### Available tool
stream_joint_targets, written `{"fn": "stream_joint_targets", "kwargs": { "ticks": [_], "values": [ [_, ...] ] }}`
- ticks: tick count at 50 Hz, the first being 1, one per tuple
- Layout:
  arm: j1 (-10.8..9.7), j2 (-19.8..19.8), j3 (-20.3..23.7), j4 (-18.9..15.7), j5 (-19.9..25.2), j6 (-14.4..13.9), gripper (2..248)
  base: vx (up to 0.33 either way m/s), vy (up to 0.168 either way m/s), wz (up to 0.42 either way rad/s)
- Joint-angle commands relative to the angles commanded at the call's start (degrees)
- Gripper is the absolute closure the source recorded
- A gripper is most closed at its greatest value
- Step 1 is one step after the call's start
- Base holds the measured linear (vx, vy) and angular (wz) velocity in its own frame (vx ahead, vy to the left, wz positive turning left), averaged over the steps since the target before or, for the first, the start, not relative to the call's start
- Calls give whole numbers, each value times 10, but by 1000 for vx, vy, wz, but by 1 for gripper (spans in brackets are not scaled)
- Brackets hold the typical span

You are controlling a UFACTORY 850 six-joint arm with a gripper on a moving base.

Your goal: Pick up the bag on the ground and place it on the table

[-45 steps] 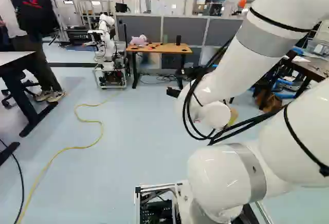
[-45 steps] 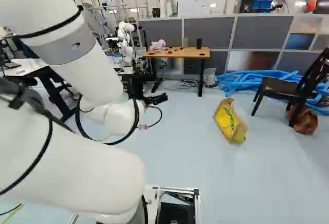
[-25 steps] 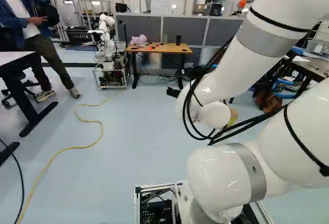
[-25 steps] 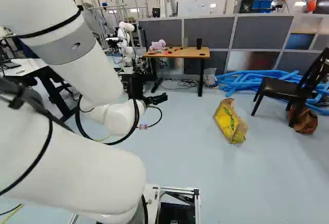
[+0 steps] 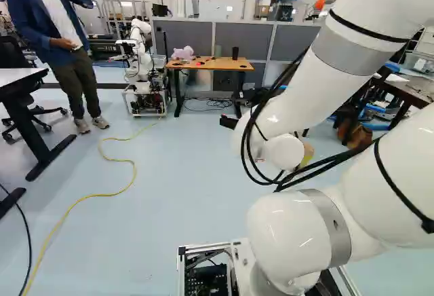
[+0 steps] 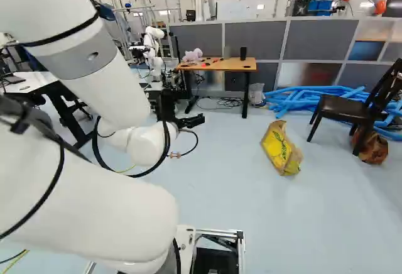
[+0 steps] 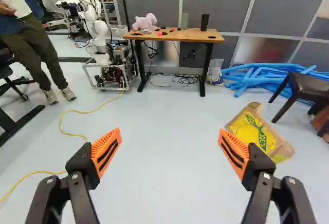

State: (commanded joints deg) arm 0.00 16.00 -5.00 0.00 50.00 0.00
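My gripper (image 6: 191,122) reaches forward from the arm in the right base view, well above the floor. In the wrist view the gripper (image 7: 169,144) has its two orange-padded fingers spread wide, nothing between them. A yellow and brown bag (image 6: 281,147) lies on the floor to the right of the arm in the right base view. From the wrist, the bag (image 7: 259,131) appears ahead of and partly behind one finger, apart from it. Farther off stands a wooden-topped table (image 7: 177,35) with a pink plush toy and small items on top.
Another robot (image 7: 103,44) stands beside the table. A dark chair (image 6: 349,107) has a brown bag (image 6: 372,146) by its legs; blue tubes (image 6: 301,96) lie behind. A yellow cable (image 5: 91,195) crosses the floor. One desk (image 5: 19,77) stands at the left base view's left.
The base and arm look unmoved. Only a person at the left of the left base view has shifted; the bag lies where it was.
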Motion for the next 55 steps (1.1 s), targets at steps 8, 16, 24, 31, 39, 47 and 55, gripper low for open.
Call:
{"fn": "stream_joint_targets", "kwargs": {
  "ticks": [8,16,24,31,39,47,55],
  "values": [
    [0,0,0,0,0,0,3,49,2,-5],
    [0,0,0,0,0,0,3,68,1,-5],
    [0,0,0,0,0,0,3,93,4,-8],
    [0,0,0,0,0,0,3,136,-6,-45],
    [0,0,0,0,0,0,3,159,-46,-242],
    [0,0,0,0,0,0,3,147,-73,-229],
    [0,0,0,0,0,0,3,165,-96,-257]
  ]
}}
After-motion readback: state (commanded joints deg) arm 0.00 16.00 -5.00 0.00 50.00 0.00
